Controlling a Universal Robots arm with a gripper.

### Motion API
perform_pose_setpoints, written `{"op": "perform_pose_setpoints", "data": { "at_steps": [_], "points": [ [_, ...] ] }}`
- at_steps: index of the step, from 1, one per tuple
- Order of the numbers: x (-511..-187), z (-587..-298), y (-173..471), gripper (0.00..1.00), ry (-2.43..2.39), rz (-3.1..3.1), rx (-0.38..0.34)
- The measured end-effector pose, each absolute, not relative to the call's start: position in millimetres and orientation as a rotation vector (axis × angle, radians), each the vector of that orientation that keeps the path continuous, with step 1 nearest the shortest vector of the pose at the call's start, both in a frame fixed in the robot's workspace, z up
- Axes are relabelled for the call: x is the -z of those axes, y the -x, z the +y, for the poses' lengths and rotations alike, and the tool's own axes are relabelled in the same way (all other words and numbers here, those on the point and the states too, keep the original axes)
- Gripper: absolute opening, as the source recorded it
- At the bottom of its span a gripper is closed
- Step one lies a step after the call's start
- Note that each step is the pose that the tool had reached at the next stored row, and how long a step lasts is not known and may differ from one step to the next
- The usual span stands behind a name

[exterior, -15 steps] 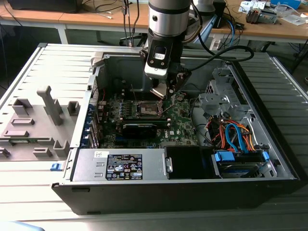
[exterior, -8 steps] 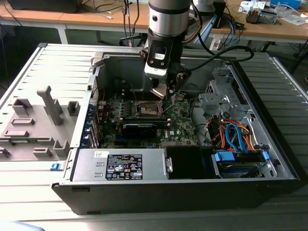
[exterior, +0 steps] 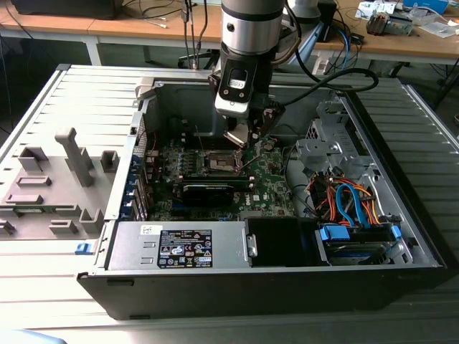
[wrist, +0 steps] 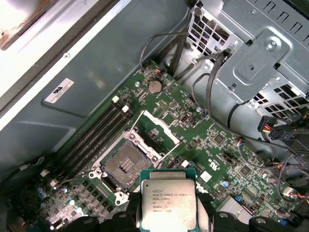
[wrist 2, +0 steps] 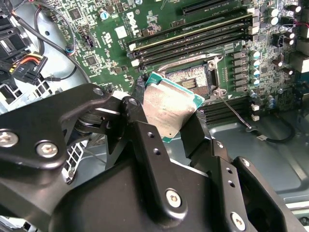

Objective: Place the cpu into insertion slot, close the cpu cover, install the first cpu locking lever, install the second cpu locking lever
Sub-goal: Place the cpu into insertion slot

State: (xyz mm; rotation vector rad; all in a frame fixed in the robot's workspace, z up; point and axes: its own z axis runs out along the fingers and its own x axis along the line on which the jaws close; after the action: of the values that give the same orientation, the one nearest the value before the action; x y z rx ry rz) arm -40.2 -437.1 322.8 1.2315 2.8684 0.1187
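Note:
My gripper (exterior: 242, 140) hangs inside the open computer case and is shut on the cpu (wrist 2: 169, 107), a flat square chip with a silvery top. Its black fingers (wrist 2: 141, 129) clamp two opposite edges. The cpu (wrist: 168, 203) is held tilted, above and slightly to one side of the insertion slot (wrist: 126, 162), without touching it. The insertion slot (wrist 2: 192, 78) lies uncovered on the green board, dark in the middle with a metal rim. The cpu cover (wrist: 157, 127) stands swung open at the slot's right edge. A thin locking lever (wrist 2: 232, 109) sticks out beside the slot (exterior: 221, 163).
Memory slots (wrist 2: 193, 37) run alongside the socket. A long black block (exterior: 208, 192) sits just in front of it. The power supply (exterior: 179, 247), drive bay with coloured cables (exterior: 355, 215) and metal case walls (exterior: 147, 107) ring the board. A grey fixture (exterior: 64, 172) lies outside the case.

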Motion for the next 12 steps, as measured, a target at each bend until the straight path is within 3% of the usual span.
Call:
{"op": "perform_pose_setpoints", "data": {
  "at_steps": [12],
  "points": [
    [-322.8,-437.1,40.2,0.55,-1.279,2.846,-0.116]
  ]
}}
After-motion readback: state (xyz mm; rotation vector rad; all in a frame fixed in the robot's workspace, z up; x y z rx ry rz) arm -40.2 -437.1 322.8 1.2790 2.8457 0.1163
